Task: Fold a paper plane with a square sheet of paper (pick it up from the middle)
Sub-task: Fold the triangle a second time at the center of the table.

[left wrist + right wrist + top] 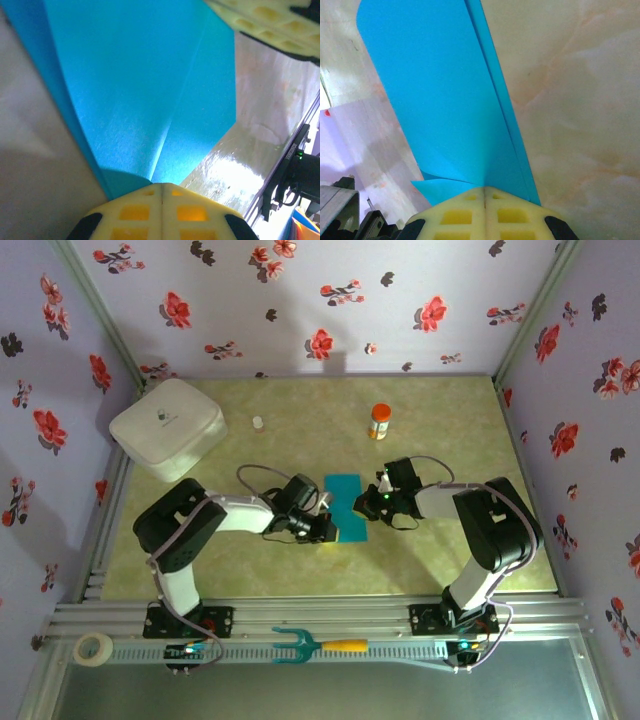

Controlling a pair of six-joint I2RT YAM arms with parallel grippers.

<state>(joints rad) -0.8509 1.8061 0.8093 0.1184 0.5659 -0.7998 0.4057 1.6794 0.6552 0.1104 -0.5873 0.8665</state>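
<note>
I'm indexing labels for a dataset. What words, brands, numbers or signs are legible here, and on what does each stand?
No text here can be read.
On the white box: a small dark mark on the lid, too small to read.
On the orange bottle: a pale label band, too blurred to read.
On the paper: plain, no print.

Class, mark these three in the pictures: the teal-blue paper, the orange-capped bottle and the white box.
teal-blue paper point(345, 498): top view, its flat middle.
orange-capped bottle point(380, 423): top view, its body.
white box point(167, 425): top view, its lid.
</note>
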